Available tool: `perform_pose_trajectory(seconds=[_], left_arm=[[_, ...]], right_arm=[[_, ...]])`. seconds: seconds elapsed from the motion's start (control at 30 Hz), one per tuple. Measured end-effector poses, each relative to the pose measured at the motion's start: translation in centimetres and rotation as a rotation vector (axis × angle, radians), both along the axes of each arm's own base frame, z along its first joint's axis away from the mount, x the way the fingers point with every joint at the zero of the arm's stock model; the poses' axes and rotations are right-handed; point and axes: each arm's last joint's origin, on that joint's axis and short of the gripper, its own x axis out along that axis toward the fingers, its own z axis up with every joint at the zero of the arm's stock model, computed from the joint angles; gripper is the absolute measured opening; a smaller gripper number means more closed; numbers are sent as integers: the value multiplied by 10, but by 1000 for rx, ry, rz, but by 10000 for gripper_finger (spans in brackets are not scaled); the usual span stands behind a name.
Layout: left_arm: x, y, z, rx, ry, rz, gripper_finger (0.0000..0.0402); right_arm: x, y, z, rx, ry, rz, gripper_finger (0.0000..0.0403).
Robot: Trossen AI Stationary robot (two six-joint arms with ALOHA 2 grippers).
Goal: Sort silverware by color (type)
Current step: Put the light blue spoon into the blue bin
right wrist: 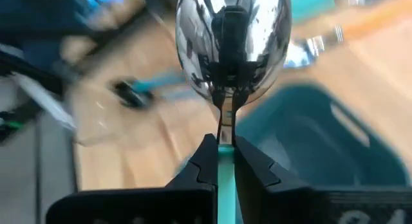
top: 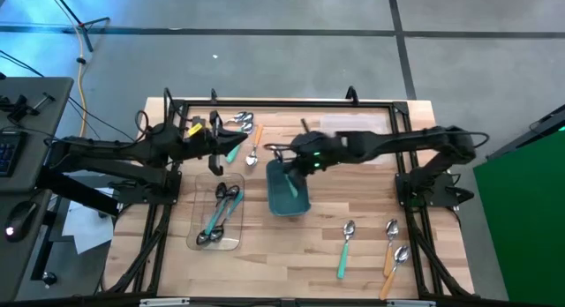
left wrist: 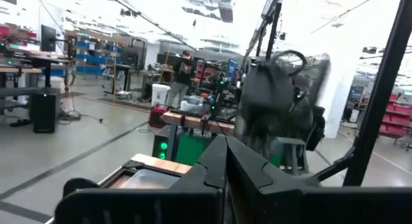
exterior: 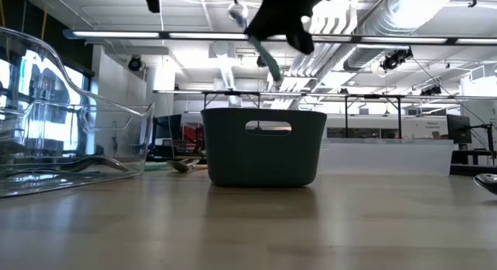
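My left gripper (top: 218,151) sits pressed together, empty, above the table's far-left, beside the clear tray (top: 218,220) of spoons. My right gripper (right wrist: 220,161) pinches a teal-handled spoon (right wrist: 230,50) over the teal bin (top: 289,194).
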Motion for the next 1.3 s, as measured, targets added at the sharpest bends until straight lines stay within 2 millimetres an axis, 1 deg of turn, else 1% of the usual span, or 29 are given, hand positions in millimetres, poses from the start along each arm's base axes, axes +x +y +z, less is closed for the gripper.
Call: perform_pose_trajectory(seconds=[0.17,0.27,0.33,0.43,0.53,0.7,0.8,0.87,0.93,1.1,1.3], left_arm=[[0,3,-1,0,6,16,0],[0,4,-2,-1,17,21,0],[0,5,-2,-2,21,24,0],[0,5,-2,-2,21,24,0],[0,5,-2,-2,24,24,0],[0,5,-2,-2,24,24,0],[0,5,-2,-2,24,26,0],[0,5,-2,-4,24,33,0],[0,5,-2,-5,24,42,0],[0,5,-2,-6,23,44,0],[0,5,-2,-6,23,45,0]], right_arm=[[27,-5,-39,51,186,-50,10],[35,-8,-65,102,264,-81,10],[37,-9,-79,140,323,-93,10],[41,-9,-93,182,369,-86,10],[43,-9,-102,196,391,-78,10],[47,-14,-121,229,442,-90,10],[48,-19,-131,232,466,-107,10],[49,-22,-133,243,471,-127,10],[49,-25,-134,244,471,-138,10],[49,-30,-135,251,470,-156,26],[50,-31,-135,252,459,-172,35]])
